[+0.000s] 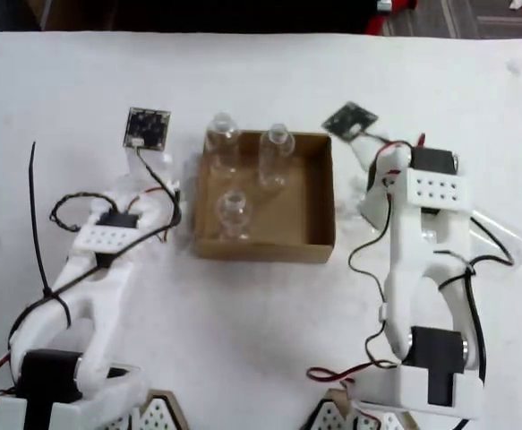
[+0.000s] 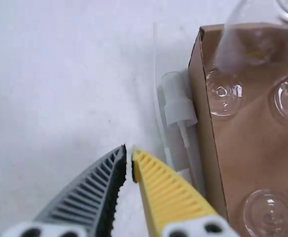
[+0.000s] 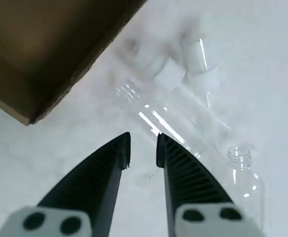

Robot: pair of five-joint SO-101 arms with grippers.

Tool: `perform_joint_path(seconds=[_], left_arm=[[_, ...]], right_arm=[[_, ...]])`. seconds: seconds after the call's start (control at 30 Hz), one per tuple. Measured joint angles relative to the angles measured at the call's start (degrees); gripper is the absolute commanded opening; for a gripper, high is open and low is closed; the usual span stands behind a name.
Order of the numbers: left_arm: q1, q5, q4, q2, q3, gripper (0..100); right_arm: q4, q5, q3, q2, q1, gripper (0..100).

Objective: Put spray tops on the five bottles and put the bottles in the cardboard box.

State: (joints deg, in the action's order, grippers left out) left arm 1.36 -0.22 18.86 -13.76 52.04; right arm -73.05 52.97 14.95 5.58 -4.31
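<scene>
The cardboard box (image 1: 265, 246) sits open in the middle of the white counter (image 1: 269, 81), between the two arms. Three clear bottles stand upright inside it with no tops on: the back-left bottle (image 1: 222, 139), the back-middle bottle (image 1: 276, 152) and the front bottle (image 1: 234, 213). The left jaws, one grey and one yellow, hover low over the counter just outside the box's left wall (image 2: 201, 98). Their tips are pressed almost together, with only a sliver between them and nothing held. A white spray top (image 2: 177, 101) lies on its side on the counter just beyond those tips, its thin tube running along the foot of the wall; it is close to the yellow jaw but not touching it. On the other side of the box (image 3: 50, 44), the black right jaws hang near its corner, spread a little and holding nothing. A lying bottle (image 3: 178, 118) rests on the counter just ahead of their tips, with its open neck turned toward the box, and a second lying bottle (image 3: 242, 173) sits beside the far jaw. Two white caps lie farther off beyond these bottles — one fairly plain cap (image 3: 201, 57) and one blurred cap (image 3: 146, 59) nearer the box.
</scene>
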Motion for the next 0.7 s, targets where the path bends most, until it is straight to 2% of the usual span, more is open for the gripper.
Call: perform_joint_path(seconds=[0.13, 0.3, 0.47, 0.7], left_arm=[[0.0, 0.0, 0.0, 0.0, 0.0, 2], [0.0, 0.0, 0.0, 0.0, 0.0, 2], [0.0, 0.0, 0.0, 0.0, 0.0, 2], [0.0, 0.0, 0.0, 0.0, 0.0, 2]], right_arm=[[2.1, 4.7, 2.0, 0.0, 0.4, 8.8], [4.7, 6.4, 2.4, -3.3, 0.9, 19.6], [5.7, 6.7, 2.4, -9.5, 3.2, 19.7], [6.6, 10.0, 2.4, -10.6, 3.7, 19.7]])
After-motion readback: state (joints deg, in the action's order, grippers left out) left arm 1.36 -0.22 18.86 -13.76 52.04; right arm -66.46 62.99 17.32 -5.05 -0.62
